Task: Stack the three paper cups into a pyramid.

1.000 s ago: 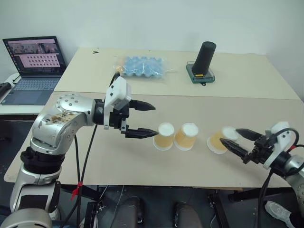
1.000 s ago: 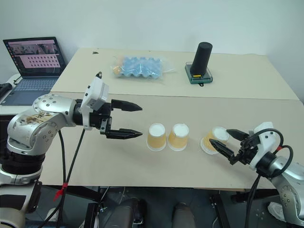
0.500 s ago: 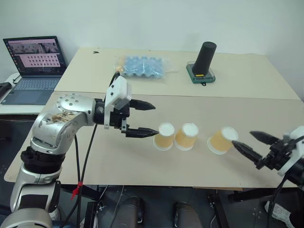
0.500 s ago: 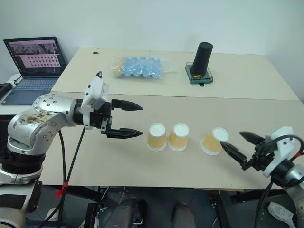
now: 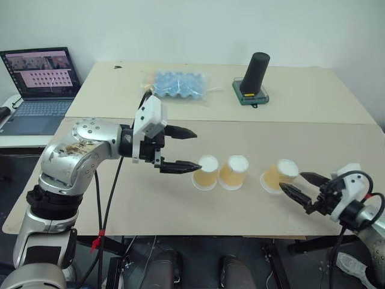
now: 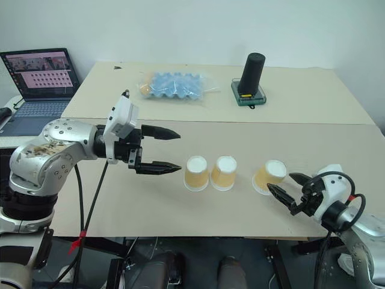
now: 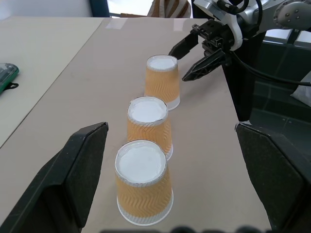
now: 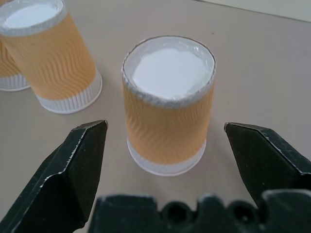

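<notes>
Your right gripper (image 5: 296,183) is moving in toward the third paper cup (image 5: 279,175), jaws spread wide; this cup stands upside down (apart from the pair (image 5: 221,172)) straight ahead between them — left gripper (image 5: 191,149) also open.

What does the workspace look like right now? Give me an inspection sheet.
Surface: beige table, a second one behind.
Job's things: three paper cups upside down in a row, unstacked.
Clutter: blue egg tray in plastic, black cylinder on green base.
Grippers: left gripper open beside the row; right gripper open by the end cup.
Cables: black cable hanging off the left arm.
Surroundings: open laptop, white wall.
</notes>
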Controlling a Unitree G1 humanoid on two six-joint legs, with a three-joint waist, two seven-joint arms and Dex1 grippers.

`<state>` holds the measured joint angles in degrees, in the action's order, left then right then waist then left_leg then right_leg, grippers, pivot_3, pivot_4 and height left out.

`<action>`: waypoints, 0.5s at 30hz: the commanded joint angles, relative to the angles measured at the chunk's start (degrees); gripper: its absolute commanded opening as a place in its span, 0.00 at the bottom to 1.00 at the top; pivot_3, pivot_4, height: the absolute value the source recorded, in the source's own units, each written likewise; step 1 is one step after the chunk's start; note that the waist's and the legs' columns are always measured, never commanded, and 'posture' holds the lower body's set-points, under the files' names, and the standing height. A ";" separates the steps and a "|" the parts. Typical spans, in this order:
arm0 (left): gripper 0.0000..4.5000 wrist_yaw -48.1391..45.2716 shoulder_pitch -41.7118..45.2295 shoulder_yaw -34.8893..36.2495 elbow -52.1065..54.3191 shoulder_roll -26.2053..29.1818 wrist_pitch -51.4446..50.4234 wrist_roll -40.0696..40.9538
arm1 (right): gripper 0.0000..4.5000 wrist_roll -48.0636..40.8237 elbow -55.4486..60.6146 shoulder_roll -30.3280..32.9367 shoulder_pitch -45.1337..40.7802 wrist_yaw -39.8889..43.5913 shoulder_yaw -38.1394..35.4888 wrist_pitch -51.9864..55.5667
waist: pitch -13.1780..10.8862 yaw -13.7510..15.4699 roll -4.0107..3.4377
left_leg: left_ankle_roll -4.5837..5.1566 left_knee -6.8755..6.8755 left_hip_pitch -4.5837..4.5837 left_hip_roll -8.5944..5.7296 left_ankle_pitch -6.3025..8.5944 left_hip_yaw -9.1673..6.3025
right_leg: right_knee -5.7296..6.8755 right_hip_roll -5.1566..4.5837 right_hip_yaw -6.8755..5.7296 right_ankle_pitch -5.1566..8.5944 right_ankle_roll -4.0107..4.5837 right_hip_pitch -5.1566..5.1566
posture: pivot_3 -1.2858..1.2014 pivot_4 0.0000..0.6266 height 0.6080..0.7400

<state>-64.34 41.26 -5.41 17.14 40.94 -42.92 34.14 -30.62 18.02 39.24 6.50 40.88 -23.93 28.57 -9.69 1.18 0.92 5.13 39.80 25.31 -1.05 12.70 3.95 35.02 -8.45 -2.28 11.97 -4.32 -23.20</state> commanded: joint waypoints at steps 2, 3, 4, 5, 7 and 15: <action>0.99 0.51 1.03 1.33 1.48 0.50 -0.48 1.10 | 1.00 1.02 -2.09 -0.33 -4.22 -0.39 1.45 -2.42 | 0.00 0.00 0.00 | 0.00 -0.01 0.00 0.00 0.00 0.00 | 0.01 0.00 0.00 0.00 0.00 0.00 | 0.52 0.24 0.90; 0.99 0.58 1.03 1.42 1.45 0.53 -0.55 1.17 | 1.00 1.12 -2.51 -0.47 -5.05 -0.43 1.81 -2.58 | 0.00 -0.02 0.00 | 0.00 -0.02 0.00 -0.01 0.00 0.00 | 0.01 0.00 0.00 0.00 0.00 0.00 | 0.52 0.24 0.90; 0.99 0.63 1.04 1.48 1.43 0.52 -0.61 1.23 | 1.00 1.18 -2.77 -0.55 -5.53 -0.42 2.01 -2.69 | 0.00 -0.04 0.00 | 0.00 -0.02 0.01 -0.02 0.00 0.01 | 0.01 0.00 0.00 0.00 0.00 0.01 | 0.52 0.24 0.90; 0.99 0.75 1.07 1.66 1.56 0.52 -0.80 1.40 | 1.00 1.23 -3.02 -0.69 -6.20 -0.46 2.43 -2.71 | 0.00 -0.04 0.00 | 0.00 -0.02 0.01 -0.02 0.00 0.01 | 0.01 0.00 0.00 0.00 0.00 0.01 | 0.52 0.24 0.90; 0.99 1.02 1.09 1.73 1.80 0.60 -0.84 1.21 | 1.00 1.50 -3.60 -0.88 -6.96 -0.43 3.03 -2.82 | 0.00 -0.03 0.00 | 0.00 -0.02 0.01 -0.02 -0.01 0.01 | 0.02 0.00 0.00 0.00 0.00 0.03 | 0.52 0.24 0.90; 0.99 1.65 1.03 1.64 1.86 0.99 -0.70 0.98 | 1.00 1.77 -5.32 -1.32 -7.70 -0.18 3.28 -3.08 | 0.00 -0.16 0.00 | -0.01 -0.02 0.01 -0.02 -0.01 0.01 | 0.05 0.00 0.00 0.00 -0.01 0.04 | 0.52 0.24 0.90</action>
<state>-62.99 41.25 -5.28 17.21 41.21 -44.13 34.66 -28.40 11.98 37.89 -0.55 40.58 -19.71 26.90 -9.69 1.02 0.92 5.12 39.78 25.32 -1.07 12.69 3.96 35.08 -8.45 -2.28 11.96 -4.33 -23.15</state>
